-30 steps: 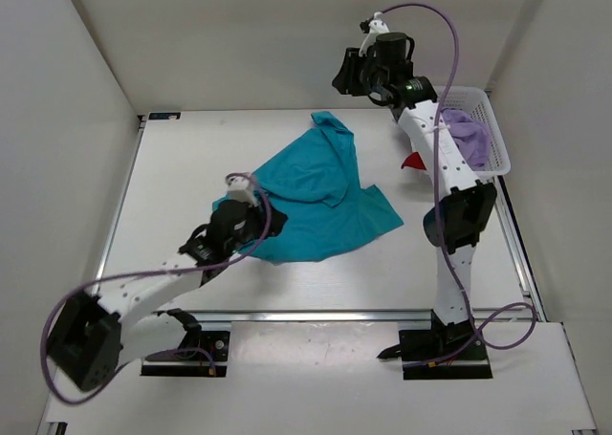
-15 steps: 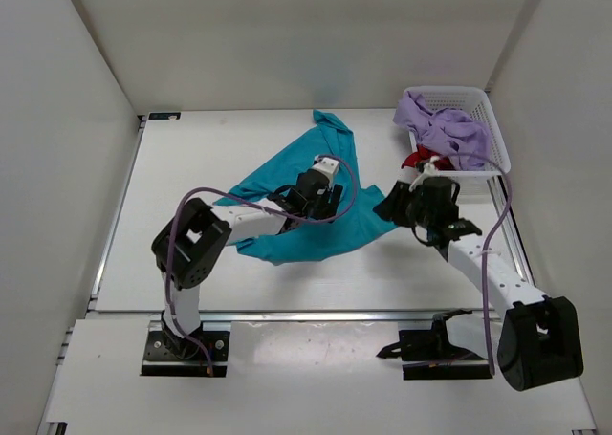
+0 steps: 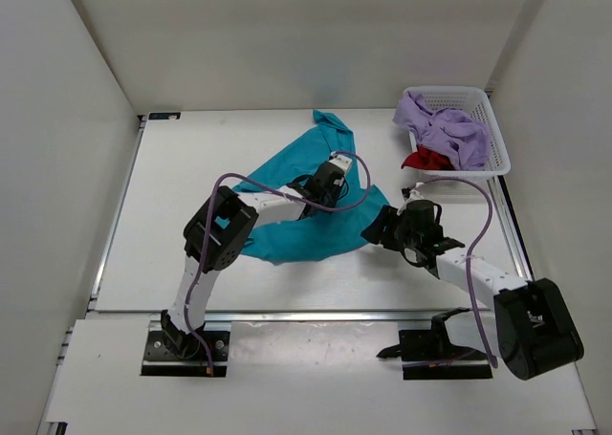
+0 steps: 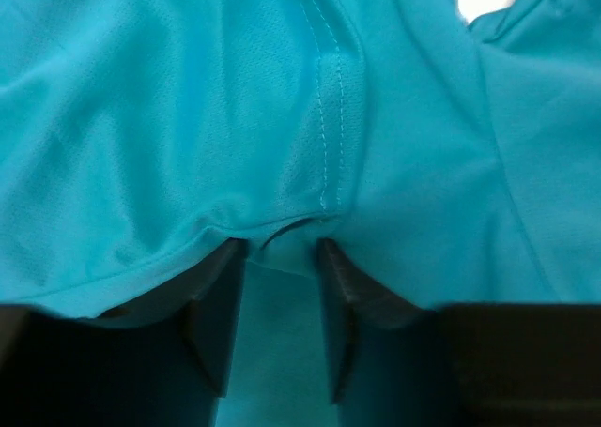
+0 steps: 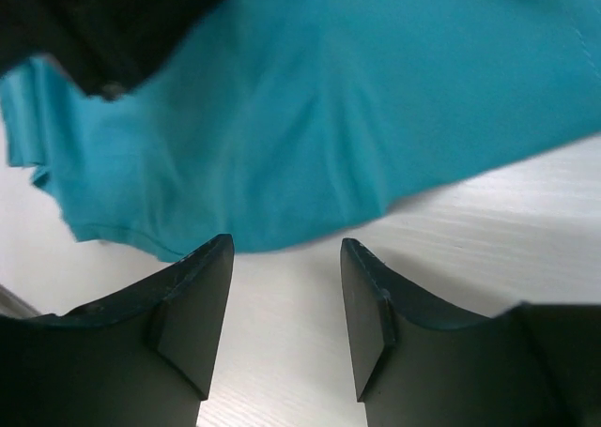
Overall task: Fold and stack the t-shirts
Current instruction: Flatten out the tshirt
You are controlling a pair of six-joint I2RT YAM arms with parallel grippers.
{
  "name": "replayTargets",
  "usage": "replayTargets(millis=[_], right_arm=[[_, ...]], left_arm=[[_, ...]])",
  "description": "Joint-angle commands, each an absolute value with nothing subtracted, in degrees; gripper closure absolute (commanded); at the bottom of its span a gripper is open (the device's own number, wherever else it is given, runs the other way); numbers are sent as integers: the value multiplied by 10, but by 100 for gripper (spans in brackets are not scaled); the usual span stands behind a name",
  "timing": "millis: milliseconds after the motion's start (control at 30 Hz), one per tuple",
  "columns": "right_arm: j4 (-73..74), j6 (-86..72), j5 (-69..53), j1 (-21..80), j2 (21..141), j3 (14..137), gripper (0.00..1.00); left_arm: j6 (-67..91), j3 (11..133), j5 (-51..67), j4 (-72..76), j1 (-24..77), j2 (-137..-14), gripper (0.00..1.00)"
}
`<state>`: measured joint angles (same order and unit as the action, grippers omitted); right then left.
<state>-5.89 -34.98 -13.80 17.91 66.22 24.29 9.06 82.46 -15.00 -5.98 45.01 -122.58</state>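
The teal t-shirt [image 3: 316, 236] lies crumpled and spread in the middle of the table. My left gripper [image 3: 332, 179] is down on its middle. In the left wrist view its jaws stand apart [image 4: 277, 253], with a stitched fold of teal cloth [image 4: 324, 117] just ahead of and between the fingertips [image 4: 225, 258]. My right gripper [image 3: 376, 227] hangs low at the shirt's right lower edge, open [image 5: 286, 249] over bare table, just short of the teal hem [image 5: 329, 99]. The lavender t-shirt [image 3: 449, 129] and the red t-shirt [image 3: 426, 160] lie bunched in the basket.
The white mesh basket [image 3: 478, 93] stands at the back right corner, with lavender cloth spilling over its left rim. White walls close in the table at the left, back and right. My right arm lies low across the table's near right.
The left arm swung from the shirt's near left corner onto its middle. The right arm came down from beside the basket to the shirt's right edge, and its jaws widened.
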Motion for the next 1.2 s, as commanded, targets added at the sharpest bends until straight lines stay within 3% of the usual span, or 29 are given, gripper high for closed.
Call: replayTargets(millis=[0,133,267,333,400,467,700,900,1167], right_arm=[[-101,-368,-113,171,701,235,53],[-112,-379,-85,169,732,231,52],[-138,-394,-85,150,793,250,52],[-164,-398,-107,135,833,261,67],[-198,-404,-117,127,839,267,92],[-200,-402,-124,127,831,279,100],[-77,-349,-32,191,641,317,100],[64,-309,-19,207,506,430,100],[261,-231,-82,209,538,732,100]], left_arm=[[84,861,-176,-67,441,-1215,62],[105,882,-167,-82,424,-1212,86],[127,846,-150,-57,408,-1173,94],[133,829,-142,-47,400,-1135,97],[149,812,-130,-47,386,-1105,100],[164,786,-120,-36,371,-1053,100],[231,685,-50,-25,288,-872,100],[271,649,16,-54,218,-729,100],[305,680,118,-119,39,-573,99]])
